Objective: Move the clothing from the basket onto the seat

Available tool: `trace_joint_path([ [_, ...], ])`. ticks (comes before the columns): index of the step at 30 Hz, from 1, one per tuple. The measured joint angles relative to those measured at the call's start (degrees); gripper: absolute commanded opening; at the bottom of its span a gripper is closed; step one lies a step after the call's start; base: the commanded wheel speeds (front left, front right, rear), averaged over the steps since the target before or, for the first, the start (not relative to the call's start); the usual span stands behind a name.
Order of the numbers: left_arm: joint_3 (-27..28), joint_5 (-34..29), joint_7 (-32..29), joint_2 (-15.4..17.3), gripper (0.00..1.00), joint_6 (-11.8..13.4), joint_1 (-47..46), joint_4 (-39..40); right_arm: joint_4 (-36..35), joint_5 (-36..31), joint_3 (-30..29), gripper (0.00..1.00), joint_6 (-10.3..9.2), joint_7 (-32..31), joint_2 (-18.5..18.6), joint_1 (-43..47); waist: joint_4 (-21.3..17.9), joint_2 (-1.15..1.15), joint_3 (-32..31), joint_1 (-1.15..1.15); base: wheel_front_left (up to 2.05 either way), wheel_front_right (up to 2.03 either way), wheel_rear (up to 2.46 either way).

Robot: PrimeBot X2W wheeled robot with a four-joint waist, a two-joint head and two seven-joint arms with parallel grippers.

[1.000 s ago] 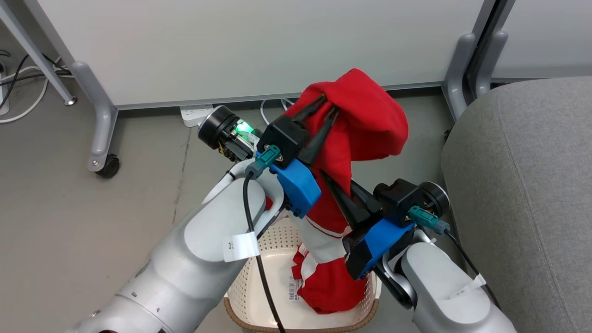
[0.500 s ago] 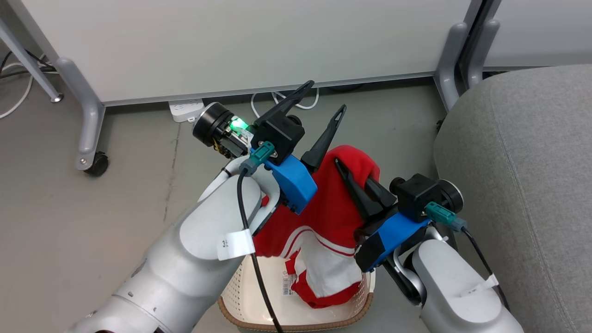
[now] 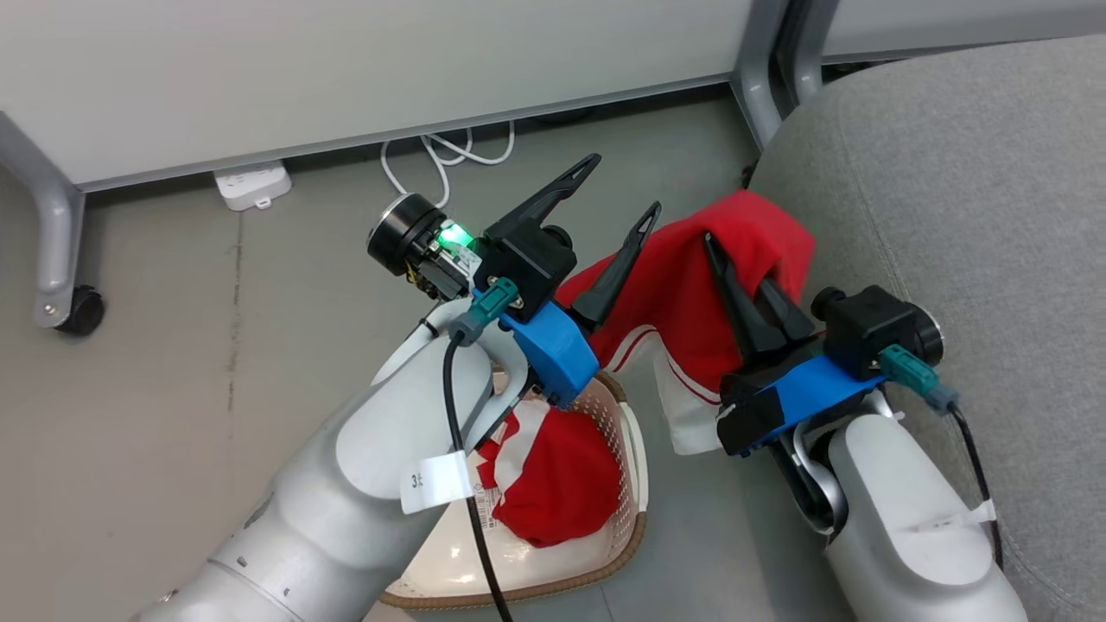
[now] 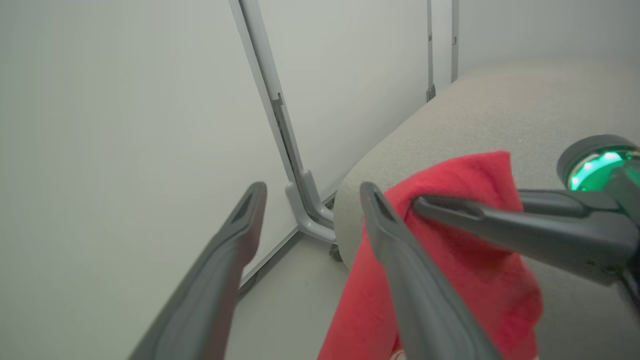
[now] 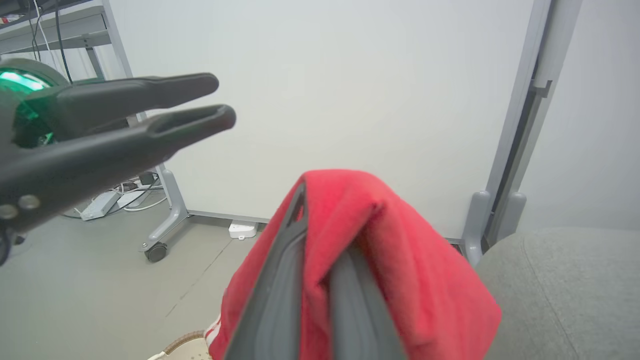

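The smooth grey floor (image 3: 155,363) carries a thin dark seam line (image 3: 232,345). A flat white partition panel (image 3: 346,69) stands along the far edge of the floor. The panel rests on a curved grey metal leg (image 3: 47,233) fitted with a black castor wheel (image 3: 76,311). A white rectangular power strip (image 3: 252,185) lies on the floor at the panel's base. Looped white cables (image 3: 449,155) lie near the strip. Two grey metal upright posts (image 3: 753,78) stand close together at the panel's end.

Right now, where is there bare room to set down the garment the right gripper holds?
The seat is bare across its grey top, from the rounded edge beside the held garment rightward. Floor left of the basket, toward the caster, is free. Crowded: between basket and seat, around the open left gripper and the right gripper.
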State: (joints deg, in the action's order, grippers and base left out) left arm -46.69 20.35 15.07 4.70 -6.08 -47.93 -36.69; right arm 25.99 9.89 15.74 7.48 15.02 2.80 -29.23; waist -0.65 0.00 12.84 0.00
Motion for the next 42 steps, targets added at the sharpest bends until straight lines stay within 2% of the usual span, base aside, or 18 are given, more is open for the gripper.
trace_joint_path([
  [12,-2.87,-2.26,0.0,0.67,1.0,-0.55,1.88,3.49,-7.37,-3.69,-8.71,0.0,0.01,0.0,0.04,2.42,-7.83,0.0,3.82,0.0,0.0,0.0,0.0],
  [27,-7.76,-2.98,-0.02,1.49,1.0,-1.01,3.96,6.31,-15.25,-2.6,-16.78,0.0,0.0,0.0,0.07,8.57,-17.51,0.0,6.6,0.0,0.0,0.0,0.0],
  [34,-9.27,-2.85,-0.13,1.82,1.0,-1.02,4.87,6.79,-16.6,-1.05,-18.9,0.0,0.0,0.0,0.08,11.89,-19.94,0.0,7.98,0.0,0.0,0.0,0.0],
  [42,-9.46,-2.35,-0.19,2.41,1.0,-1.0,5.07,7.0,-17.03,-0.13,-19.02,0.0,0.0,-0.01,0.07,12.73,-20.74,0.0,8.62,0.0,0.0,0.0,0.0],
])
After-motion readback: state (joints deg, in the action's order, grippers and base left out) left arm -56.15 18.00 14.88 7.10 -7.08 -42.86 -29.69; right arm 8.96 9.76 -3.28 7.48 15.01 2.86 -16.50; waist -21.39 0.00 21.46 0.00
